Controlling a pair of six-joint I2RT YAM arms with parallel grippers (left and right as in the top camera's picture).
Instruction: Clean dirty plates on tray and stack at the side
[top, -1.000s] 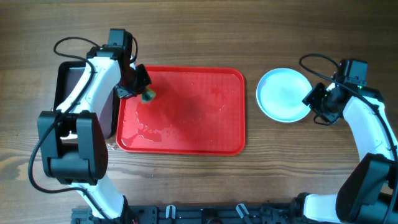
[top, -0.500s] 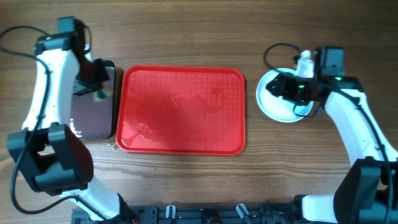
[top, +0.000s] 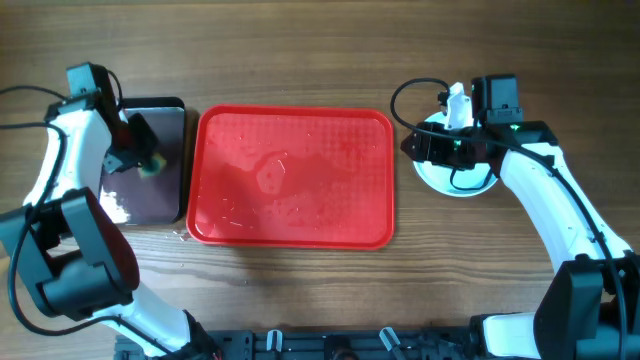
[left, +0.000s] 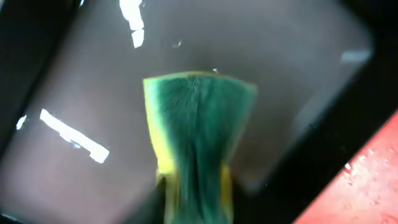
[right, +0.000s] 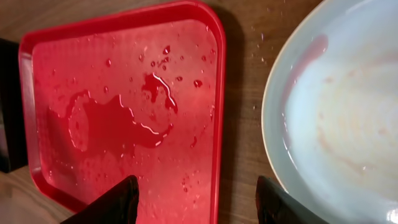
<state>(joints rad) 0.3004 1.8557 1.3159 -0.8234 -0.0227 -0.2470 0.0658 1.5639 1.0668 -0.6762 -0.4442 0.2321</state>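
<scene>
Plates (right: 348, 118) lie right under my right pincer (right: 199, 202), just beside the right rim of the red tray (top: 290, 225), on the wooden surface (top: 300, 60). The top one is wet, with a faint pink streak; how many are stacked I cannot tell. That pincer's fingers are partly spread. The tray is wet with puddles and droplets. Beyond the tray's left rim, my left pincer (top: 135, 142) hangs over a black tray (top: 165, 195), a green-and-yellow sponge (left: 196, 124) just below it. Whether it pinches the sponge, I cannot tell.
</scene>
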